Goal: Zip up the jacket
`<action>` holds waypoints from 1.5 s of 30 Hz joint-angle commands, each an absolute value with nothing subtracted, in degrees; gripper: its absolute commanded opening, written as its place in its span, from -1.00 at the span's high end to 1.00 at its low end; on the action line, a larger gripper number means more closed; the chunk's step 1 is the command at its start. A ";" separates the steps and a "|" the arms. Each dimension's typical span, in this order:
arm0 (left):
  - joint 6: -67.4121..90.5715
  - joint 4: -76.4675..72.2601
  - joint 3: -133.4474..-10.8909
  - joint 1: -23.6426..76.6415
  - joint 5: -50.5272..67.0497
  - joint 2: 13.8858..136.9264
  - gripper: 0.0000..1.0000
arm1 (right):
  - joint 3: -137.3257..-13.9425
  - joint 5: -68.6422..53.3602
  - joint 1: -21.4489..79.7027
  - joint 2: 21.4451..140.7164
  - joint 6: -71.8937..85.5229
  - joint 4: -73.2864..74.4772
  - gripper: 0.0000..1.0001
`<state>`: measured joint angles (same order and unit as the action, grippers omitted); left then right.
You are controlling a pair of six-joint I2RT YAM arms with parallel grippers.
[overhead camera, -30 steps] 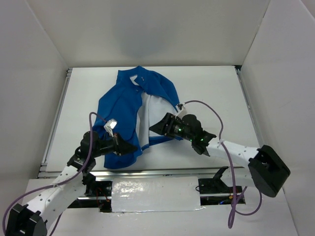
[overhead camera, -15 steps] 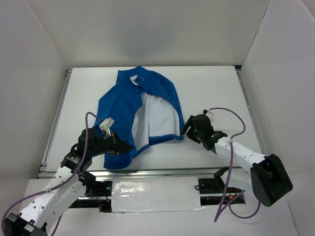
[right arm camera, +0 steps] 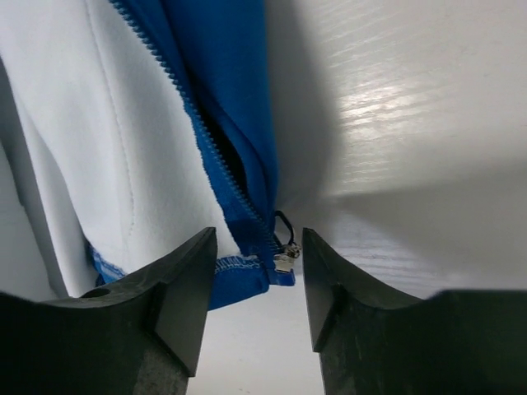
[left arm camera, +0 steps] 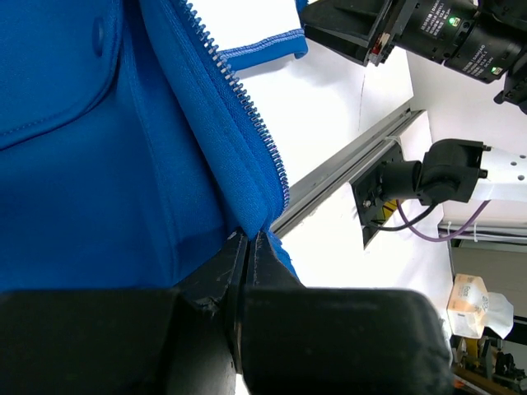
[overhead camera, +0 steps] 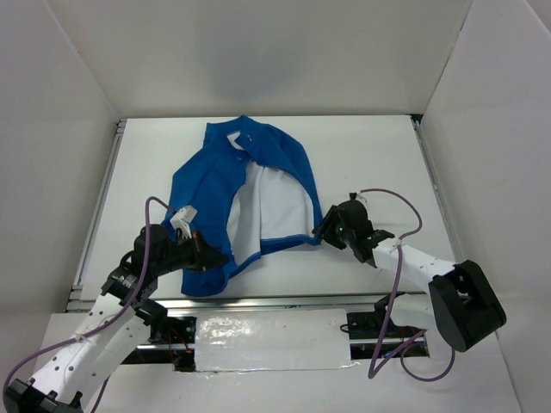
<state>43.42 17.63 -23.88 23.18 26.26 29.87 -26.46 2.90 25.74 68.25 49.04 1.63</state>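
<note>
1. Blue fabric on the white table. The jacket lies open, left of centre, with its collar toward the far wall. Its white lining shows where the right front is folded back.
2. Left gripper is clamped tight on the bottom corner of the left front panel, right where the zipper teeth run out. My read is that this is the anchor. It holds that half of the track taut and in a known spot so the other half can be brought to it.
3. Over to the right gripper — jaws partly apart, straddling the bottom corner of the other front panel. The zipper slider, with its little dark pull, sits at the hem between the fingers. Nothing looks pinched yet, though I cannot tell whether one finger brushes the cloth.
4. Why there? The slider has to meet the bottom end of the left track, so lining up on that corner makes sense as the first step.
5. The two hems are well apart in the top view and the zipper is fully undone, so it's early in the task. Next, I'd judge, the right gripper should close cleanly on that corner without snagging the lining — then carry it across to the anchored side.
</note>
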 commanded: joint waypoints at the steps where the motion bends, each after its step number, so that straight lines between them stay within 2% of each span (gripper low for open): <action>1: 42.19 17.05 -25.75 23.38 27.25 29.88 1.00 | -25.66 0.35 25.40 68.91 47.11 -4.48 -0.04; 11: 41.84 18.11 -26.72 23.38 26.98 29.79 1.00 | -26.45 -4.92 25.49 66.89 44.65 -6.15 0.23; 14: 41.84 17.93 -26.72 23.38 26.98 30.15 1.00 | -26.72 -6.41 25.49 66.44 43.95 -6.33 0.39; 17: 41.92 17.75 -26.63 23.38 26.98 30.50 1.00 | -27.24 -8.35 25.40 67.50 42.98 -7.47 0.43; 25: 42.01 17.84 -26.63 23.38 26.72 30.50 1.00 | -28.91 -6.94 25.49 71.98 42.63 -7.47 0.69; 26: 42.01 17.75 -26.63 23.38 26.81 30.50 1.00 | -29.35 -6.77 25.49 72.85 42.45 -7.38 0.81; 27: 42.01 17.84 -26.72 23.38 26.81 30.59 1.00 | -29.53 -6.77 25.49 73.12 42.45 -7.30 0.85; 30: 41.75 18.10 -26.98 23.38 26.81 30.76 1.00 | -29.27 -5.89 25.49 72.95 42.71 -7.38 0.87; 31: 41.75 18.11 -26.98 23.38 26.81 30.76 1.00 | -29.09 -5.89 25.40 72.78 42.71 -7.56 1.00; 39: 41.75 18.81 -28.12 23.38 25.84 30.94 1.00 | -31.46 -15.46 26.54 71.89 41.14 -10.37 1.00; 45: 41.84 20.04 -29.00 23.38 23.73 30.85 1.00 | -40.77 -15.30 33.74 76.54 38.85 -5.63 1.00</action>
